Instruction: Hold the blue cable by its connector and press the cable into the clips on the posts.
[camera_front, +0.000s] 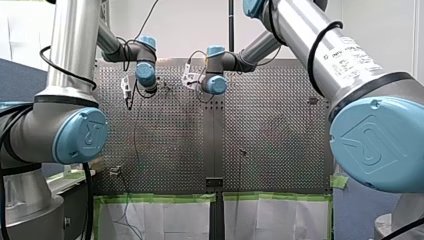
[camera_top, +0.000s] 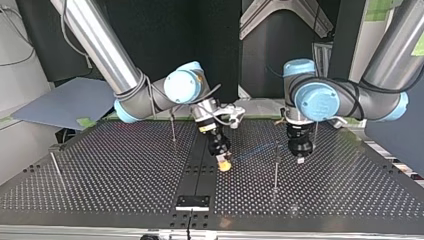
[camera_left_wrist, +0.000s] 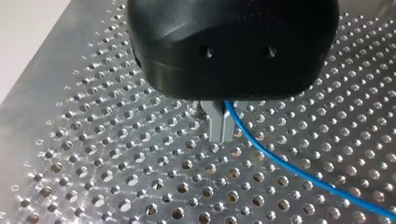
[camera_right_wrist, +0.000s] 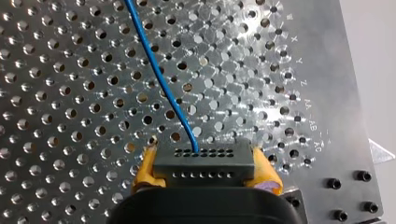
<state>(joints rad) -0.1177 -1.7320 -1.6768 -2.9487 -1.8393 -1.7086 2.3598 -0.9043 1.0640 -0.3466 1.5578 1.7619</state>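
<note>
In the right wrist view a grey connector (camera_right_wrist: 208, 164) with rows of small holes sits between yellow pads (camera_right_wrist: 145, 168), my right gripper (camera_right_wrist: 205, 156) shut on it. The blue cable (camera_right_wrist: 159, 77) leaves the connector's top face and runs away over the perforated plate. My left gripper (camera_left_wrist: 223, 134) has its metal fingers (camera_left_wrist: 215, 117) shut on the blue cable (camera_left_wrist: 273, 158) just above the plate. In the top view my right gripper (camera_top: 223, 164) hangs near the table's middle and my left gripper (camera_top: 301, 156) to its right. The cable (camera_top: 255, 150) stretches faintly between them.
Thin posts stand on the perforated table (camera_top: 125, 170): one (camera_top: 276, 167) between the two grippers, one (camera_top: 172, 126) behind my right gripper, one (camera_top: 55, 164) at the top view's far left. A black bracket (camera_top: 192, 201) sits at the table's edge nearest the top view's camera.
</note>
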